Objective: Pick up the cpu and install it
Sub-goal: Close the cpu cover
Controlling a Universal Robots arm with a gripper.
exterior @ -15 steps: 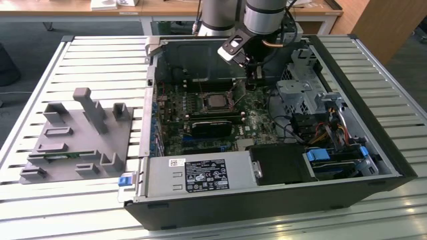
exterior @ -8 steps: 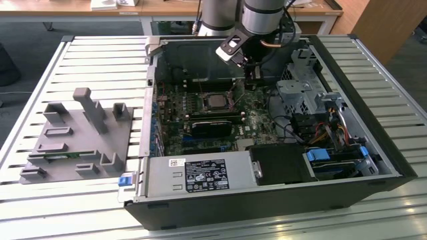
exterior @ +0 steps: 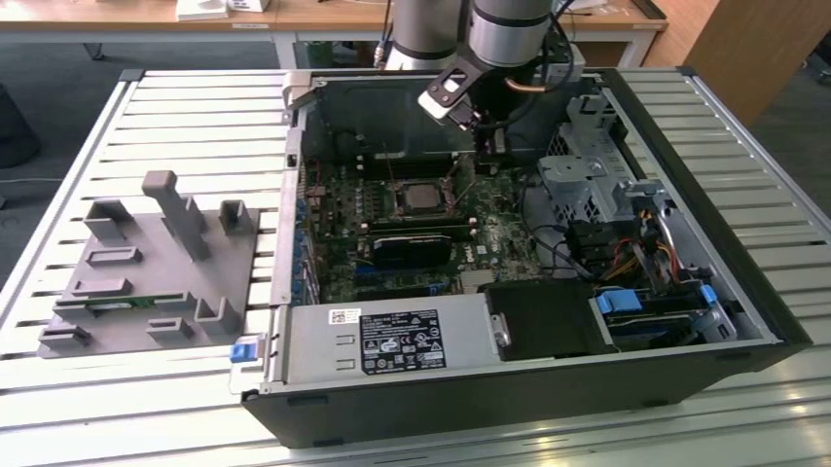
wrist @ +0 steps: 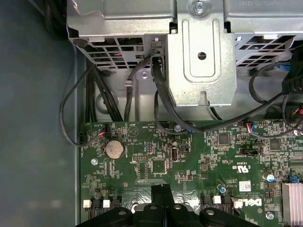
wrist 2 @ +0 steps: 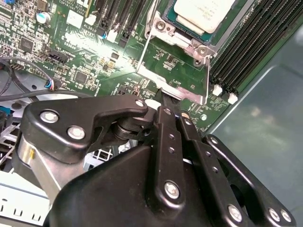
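The cpu (exterior: 418,197) lies flat in the motherboard socket, its silver-grey top facing up; in the second wrist view the cpu (wrist 2: 203,12) sits inside the socket frame (wrist 2: 182,40). The socket's metal load plate (wrist 2: 173,87) stands swung open beside it. My gripper (exterior: 489,156) hangs inside the case just to the exterior view's right of the socket. Its black fingers are shut together with nothing between them, and the gripper (wrist 2: 165,101) has its tips at the edge of the open plate. In the first wrist view the gripper (wrist: 161,189) points down at the green board.
The open computer case (exterior: 727,224) lies on a slatted table. A metal drive cage (wrist: 199,52) with black cables (wrist: 161,94) stands close beside my arm. Memory slots (wrist 2: 251,52) flank the socket. A grey parts holder (exterior: 143,263) with a green memory stick (exterior: 124,304) sits outside the case.
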